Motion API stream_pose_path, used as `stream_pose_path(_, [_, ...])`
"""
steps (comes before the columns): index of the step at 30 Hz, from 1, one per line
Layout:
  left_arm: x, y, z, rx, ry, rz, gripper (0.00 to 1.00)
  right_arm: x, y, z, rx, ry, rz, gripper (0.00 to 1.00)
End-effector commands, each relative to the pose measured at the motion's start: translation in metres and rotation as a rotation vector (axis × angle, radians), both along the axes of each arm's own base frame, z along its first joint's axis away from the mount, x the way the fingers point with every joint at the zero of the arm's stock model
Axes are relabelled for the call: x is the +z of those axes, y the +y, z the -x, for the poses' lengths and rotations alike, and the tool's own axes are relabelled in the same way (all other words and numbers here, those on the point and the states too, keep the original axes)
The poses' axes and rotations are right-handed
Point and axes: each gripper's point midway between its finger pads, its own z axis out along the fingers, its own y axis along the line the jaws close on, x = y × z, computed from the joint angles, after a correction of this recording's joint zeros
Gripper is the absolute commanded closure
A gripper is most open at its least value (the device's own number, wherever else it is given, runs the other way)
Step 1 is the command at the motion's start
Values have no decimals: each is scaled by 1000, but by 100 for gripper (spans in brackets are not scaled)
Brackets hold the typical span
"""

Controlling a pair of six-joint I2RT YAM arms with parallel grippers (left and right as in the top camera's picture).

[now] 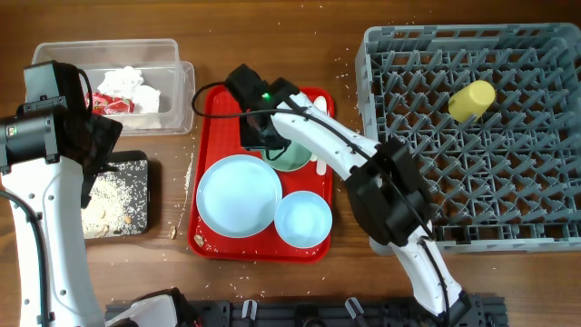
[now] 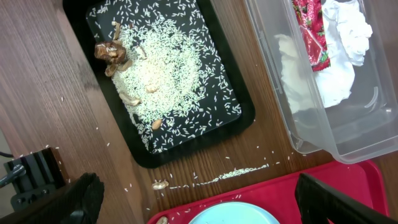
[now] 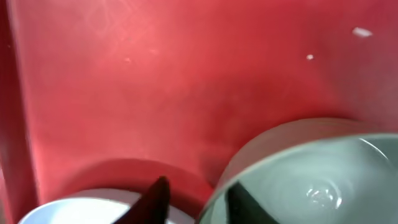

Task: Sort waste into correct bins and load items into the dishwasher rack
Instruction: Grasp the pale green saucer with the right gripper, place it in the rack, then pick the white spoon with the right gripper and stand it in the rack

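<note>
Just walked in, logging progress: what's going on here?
The right end effector is closing on the rim of the pale green saucer-bowl on the red tray. The left end effector hangs open by the black tray of rice crumbs. Napkin and wrapper lie in the clear tub; the yellow cup lies in the rack; plate and bowl wait on the red tray.

Glossy pale green saucer-bowl (image 3: pixel 323 180); matt wooden table (image 2: pixel 50 93).

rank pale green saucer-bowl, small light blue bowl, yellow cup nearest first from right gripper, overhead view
1. pale green saucer-bowl, at the right gripper
2. small light blue bowl, red tray's near corner
3. yellow cup, far right in grey rack
</note>
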Motion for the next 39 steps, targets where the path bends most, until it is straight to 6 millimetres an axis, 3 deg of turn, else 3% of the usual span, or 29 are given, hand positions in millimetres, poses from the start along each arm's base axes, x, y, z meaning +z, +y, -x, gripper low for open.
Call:
stream_pose_path(1, [4, 4, 1, 11, -7, -18, 0, -11, -5, 5, -7, 27, 32, 93])
stream_pose_path(3, [4, 4, 1, 11, -7, -18, 0, 13, -1, 2, 24, 0, 1, 96])
stream_pose_path(6, [4, 4, 1, 11, -7, -18, 0, 71, -3, -1, 82, -62, -60, 95])
stream_pose_path(8, [4, 4, 1, 11, -7, -18, 0, 117, -23, -8, 107, -130, -92, 96])
stream_pose_path(9, [4, 4, 1, 11, -7, -18, 0, 151, -47, -19, 88, -187, -115, 96])
stream_pose_path(10, [4, 4, 1, 11, -7, -18, 0, 194, -91, -34, 27, -262, -143, 96])
stream_pose_path(11, [4, 4, 1, 11, -7, -18, 0, 219, -121, -42, 0, -307, -171, 96])
stream_pose_path(12, [4, 4, 1, 11, -7, -18, 0, 245, -161, -50, -34, -357, -209, 96])
stream_pose_path(13, [4, 4, 1, 11, -7, -18, 0, 270, -214, -58, -59, -413, -259, 96])
stream_pose_path(14, [4, 4, 1, 11, -7, -18, 0, 282, -254, -62, -76, -446, -303, 96])
stream_pose_path(15, [4, 4, 1, 11, -7, -18, 0, 287, -311, -66, -134, -467, -368, 96])
stream_pose_path(17, [4, 4, 1, 11, -7, -18, 0, 284, -377, -66, -150, -514, -539, 96])
stream_pose_path(20, [4, 4, 1, 11, -7, -18, 0, 269, -440, -69, -230, -553, -759, 96])
stream_pose_path(22, [4, 4, 1, 11, -7, -18, 0, 240, -481, -78, -314, -548, -865, 96])
stream_pose_path(24, [4, 4, 1, 11, -7, -18, 0, 210, -499, -88, -356, -529, -1021, 96])
stream_pose_path(26, [4, 4, 1, 11, -7, -18, 0, 196, -505, -96, -360, -536, -1170, 96])
stream_pose_path(29, [4, 4, 1, 11, -7, -18, 0, 167, -510, -100, -441, -446, -1176, 96])
stream_pose_path(32, [4, 4, 1, 11, -7, -18, 0, 135, -527, -90, -612, -302, -1048, 96])
stream_pose_path(35, [4, 4, 1, 11, -7, -18, 0, 134, -550, -69, -704, -278, -1002, 93])
stream_pose_path(37, [4, 4, 1, 11, -7, -18, 0, 135, -571, -53, -783, -267, -896, 82])
stream_pose_path(38, [4, 4, 1, 11, -7, -18, 0, 139, -582, -43, -825, -264, -829, 71])
stream_pose_path(39, [4, 4, 1, 11, -7, -18, 0, 145, -587, -37, -848, -266, -798, 69])
